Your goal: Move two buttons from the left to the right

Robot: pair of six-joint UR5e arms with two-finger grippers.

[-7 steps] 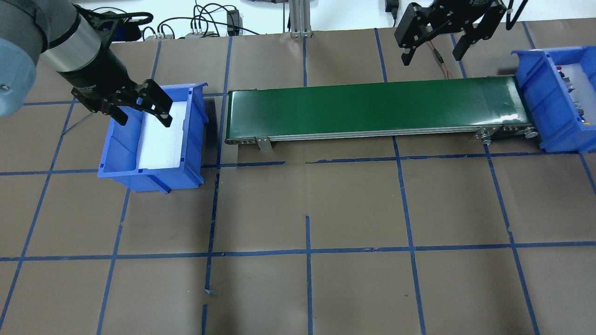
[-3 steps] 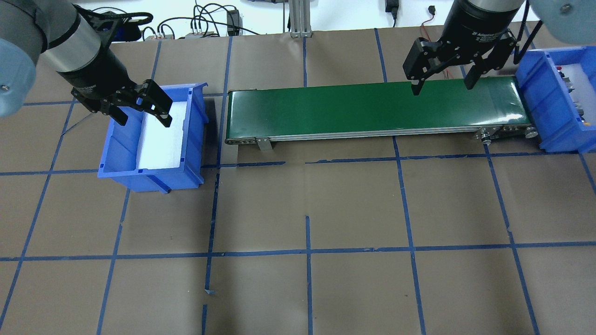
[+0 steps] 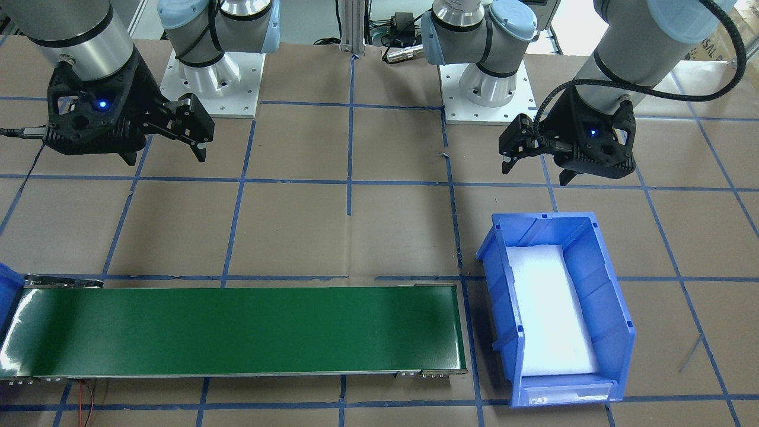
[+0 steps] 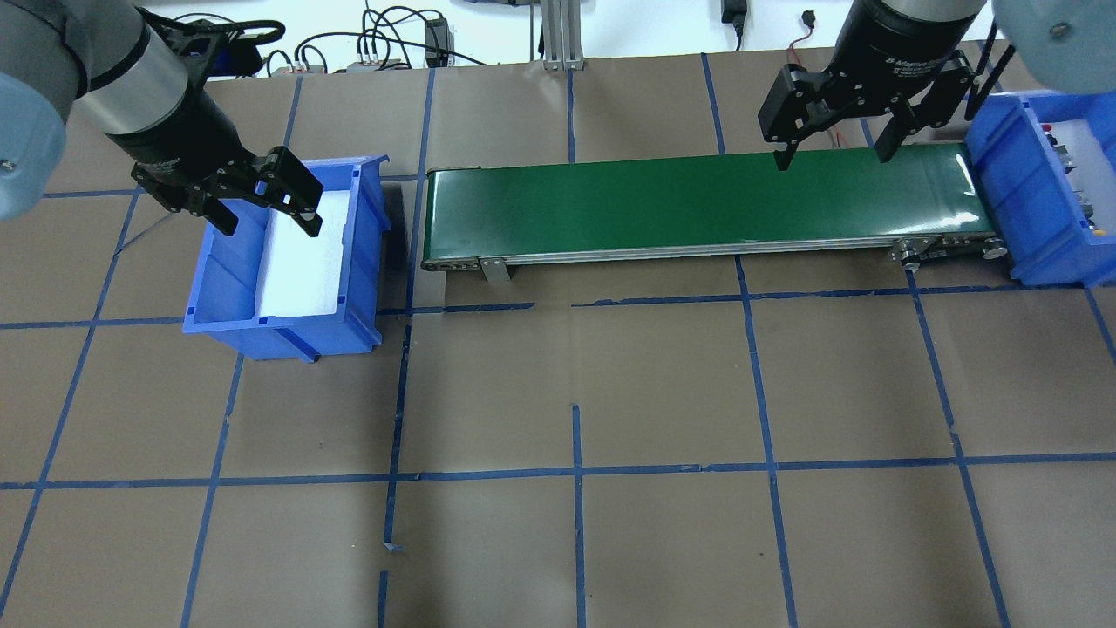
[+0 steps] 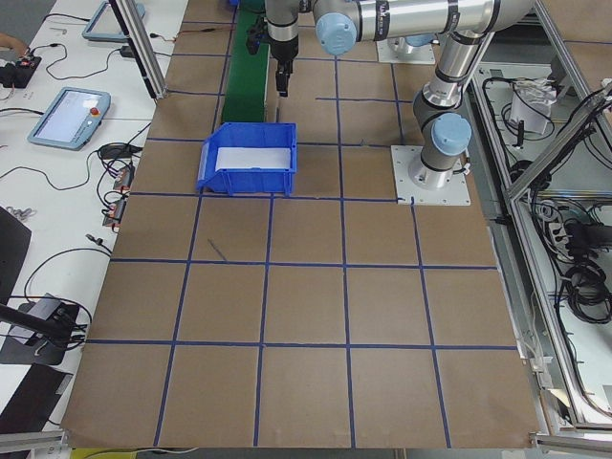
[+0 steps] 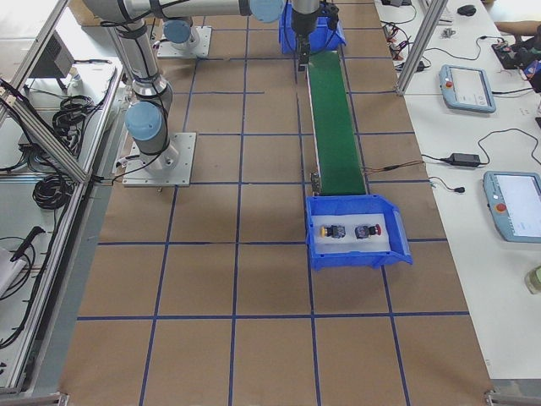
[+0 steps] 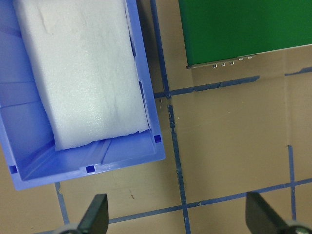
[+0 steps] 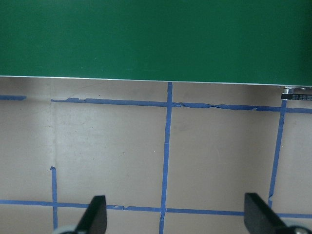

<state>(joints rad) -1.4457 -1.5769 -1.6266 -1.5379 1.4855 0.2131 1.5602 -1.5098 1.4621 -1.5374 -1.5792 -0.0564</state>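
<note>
The yellow button (image 6: 330, 230) and the red button (image 6: 367, 230) lie side by side on white foam in the blue bin (image 6: 355, 257) at the belt's right end. In the overhead view only slivers of them show at the frame's edge. My left gripper (image 4: 270, 228) is open and empty above the left blue bin (image 4: 218, 279), which holds only white foam (image 4: 301, 262). My right gripper (image 4: 833, 161) is open and empty above the table just in front of the green conveyor belt (image 4: 663, 205), right of its middle. Both wrist views show open fingers with nothing between them.
The right bin (image 4: 1003, 174) butts against the belt's right end. The left bin (image 3: 616, 332) stands a small gap from the belt's left end. Cables and a metal post (image 4: 558, 35) lie beyond the table's back edge. Brown paper with a blue tape grid covers the table.
My right gripper has come forward a little and now hangs over the table in front of the belt. My left gripper has not moved.
</note>
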